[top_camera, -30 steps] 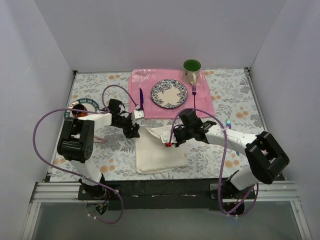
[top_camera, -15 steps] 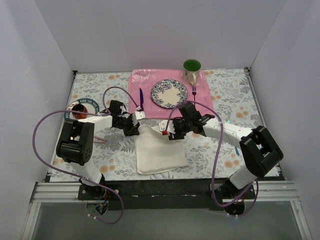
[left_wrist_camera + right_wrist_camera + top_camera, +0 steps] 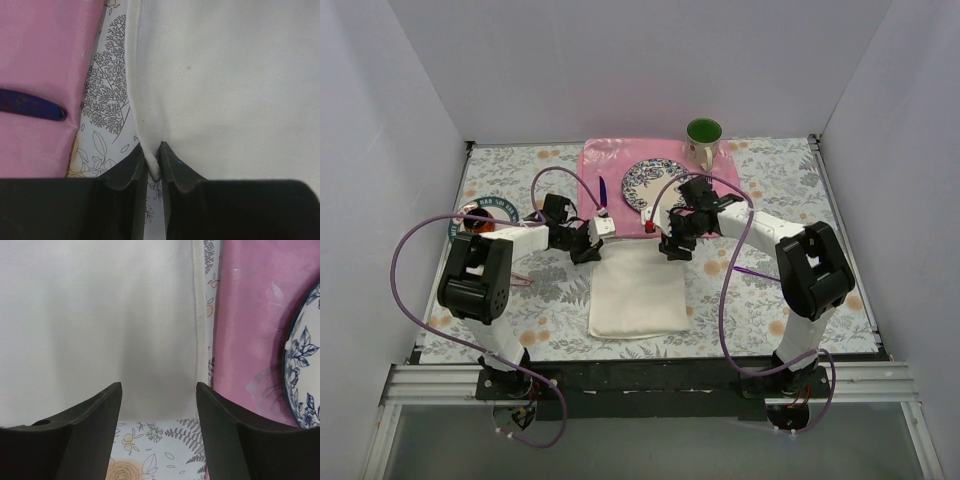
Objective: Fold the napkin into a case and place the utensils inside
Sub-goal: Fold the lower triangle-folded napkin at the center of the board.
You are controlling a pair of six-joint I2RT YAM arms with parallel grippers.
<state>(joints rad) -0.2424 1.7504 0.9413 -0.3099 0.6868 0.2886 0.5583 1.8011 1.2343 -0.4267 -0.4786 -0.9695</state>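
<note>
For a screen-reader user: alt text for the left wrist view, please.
The left gripper pinches the hem of a cream napkin that fills most of the view. Beside it lie a strip of floral tablecloth and a pink placemat bearing a dark blue knife.

Plain white walls (image 3: pixel 640 60), floral tabletop (image 3: pixel 788 178)

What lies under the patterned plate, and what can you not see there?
The plate rests on the pink placemat, which lies on the flowered table. The patch of mat beneath the plate is covered, so anything there is hidden.
</note>
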